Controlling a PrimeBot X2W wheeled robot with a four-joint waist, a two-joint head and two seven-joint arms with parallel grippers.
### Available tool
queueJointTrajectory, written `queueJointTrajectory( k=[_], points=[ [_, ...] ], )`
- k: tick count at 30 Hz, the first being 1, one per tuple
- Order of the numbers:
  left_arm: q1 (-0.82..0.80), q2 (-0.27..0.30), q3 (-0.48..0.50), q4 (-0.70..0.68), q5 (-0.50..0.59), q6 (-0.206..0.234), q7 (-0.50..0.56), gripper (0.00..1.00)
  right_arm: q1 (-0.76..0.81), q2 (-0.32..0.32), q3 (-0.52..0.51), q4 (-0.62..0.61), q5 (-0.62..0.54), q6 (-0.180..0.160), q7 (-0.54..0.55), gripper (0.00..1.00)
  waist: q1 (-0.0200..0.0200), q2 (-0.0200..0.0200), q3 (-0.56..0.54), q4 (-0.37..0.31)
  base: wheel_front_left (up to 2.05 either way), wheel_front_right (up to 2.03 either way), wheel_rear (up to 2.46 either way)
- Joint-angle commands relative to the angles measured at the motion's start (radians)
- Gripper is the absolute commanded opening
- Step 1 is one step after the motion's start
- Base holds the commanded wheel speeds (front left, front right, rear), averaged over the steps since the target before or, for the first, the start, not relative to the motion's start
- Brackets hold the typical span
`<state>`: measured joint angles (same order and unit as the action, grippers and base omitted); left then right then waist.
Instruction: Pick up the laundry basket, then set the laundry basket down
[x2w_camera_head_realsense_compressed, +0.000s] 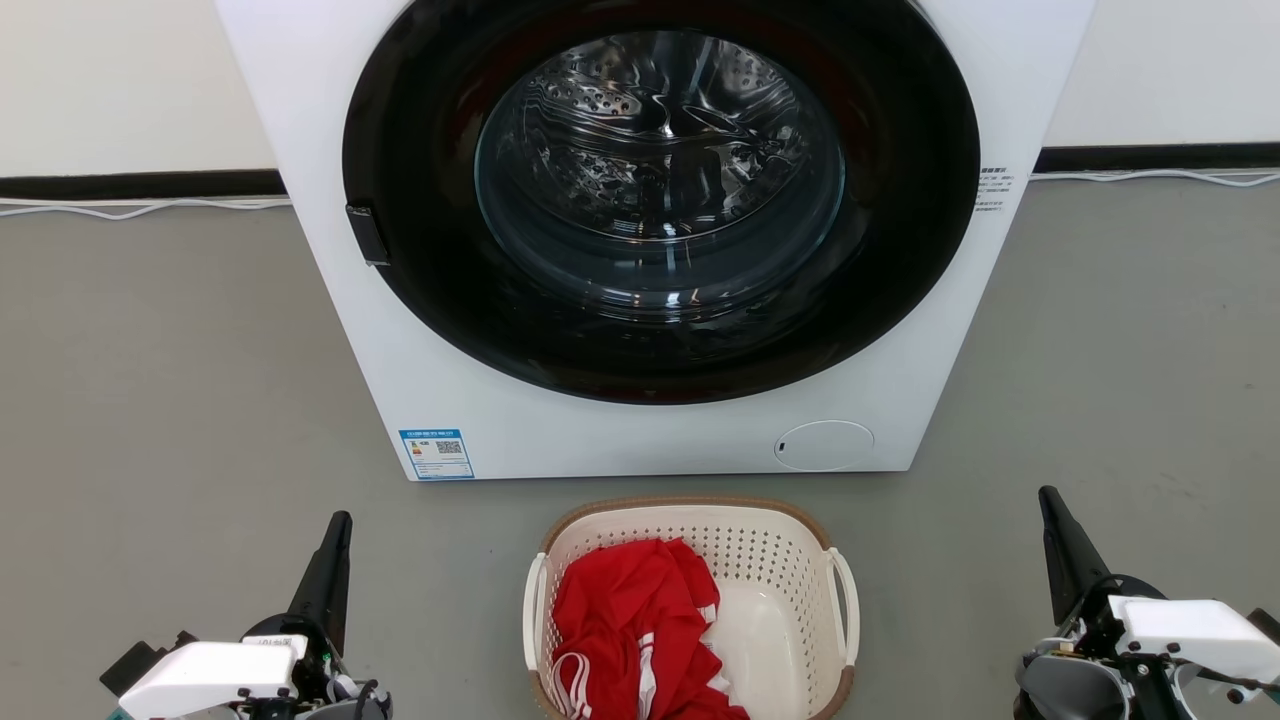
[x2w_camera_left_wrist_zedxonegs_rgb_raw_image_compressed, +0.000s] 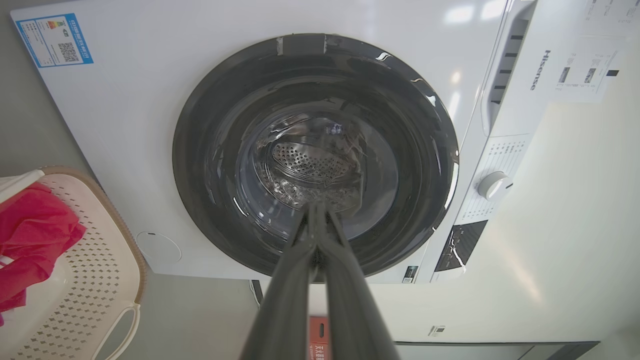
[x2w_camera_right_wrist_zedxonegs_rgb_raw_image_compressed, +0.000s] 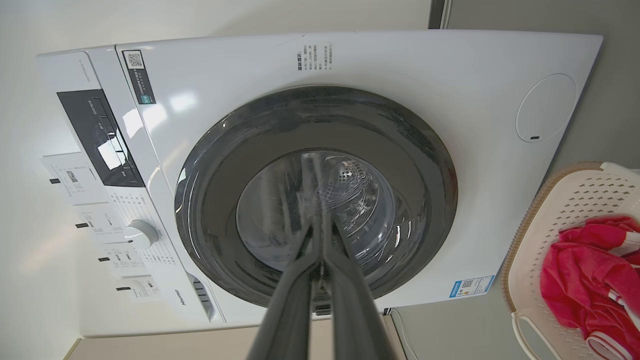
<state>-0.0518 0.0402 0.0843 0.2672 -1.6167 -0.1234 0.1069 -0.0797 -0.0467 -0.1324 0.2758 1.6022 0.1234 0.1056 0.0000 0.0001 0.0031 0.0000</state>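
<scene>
Midway btwn L gripper & R gripper: laundry basket, touching neither.

Cream-white, hole-dotted laundry basket with brown woven rim; red, white-striped garment; white washing machine, black door ring; grey floor.

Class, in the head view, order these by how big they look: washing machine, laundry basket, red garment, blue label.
Largest to smallest:
washing machine
laundry basket
red garment
blue label
No two look alike in size.
</scene>
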Motion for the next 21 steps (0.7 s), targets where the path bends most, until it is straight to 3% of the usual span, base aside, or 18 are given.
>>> queueJointTrajectory(
  k=[1,12,13,21],
  points=[
    [-0.056,0.01,0.029,-0.022,0.008,-0.007,0.006,0.0,-0.028,-0.004,0.019,-0.031,0.007,0.007,0.007,0.0,0.0,-0.0001,0.0,0.0,0.0,0.0,0.0],
    [-0.056,0.01,0.029,-0.022,0.008,-0.007,0.006,0.0,-0.028,-0.004,0.019,-0.031,0.007,0.007,0.007,0.0,0.0,-0.0001,0.0,0.0,0.0,0.0,0.0],
    [0.001,0.0,0.0,0.003,0.0,0.0,-0.001,1.0,0.001,0.0,0.0,0.003,-0.001,0.0,0.0,1.0,0.0,-0.0001,0.0,0.0,0.0,0.0,0.0],
    [0.015,-0.007,-0.003,0.026,0.002,0.0,-0.013,1.0,0.011,0.004,0.012,0.02,-0.005,0.0,-0.011,1.0,0.0011,-0.0001,0.0,0.0,0.0,0.0,0.0]
  ],
)
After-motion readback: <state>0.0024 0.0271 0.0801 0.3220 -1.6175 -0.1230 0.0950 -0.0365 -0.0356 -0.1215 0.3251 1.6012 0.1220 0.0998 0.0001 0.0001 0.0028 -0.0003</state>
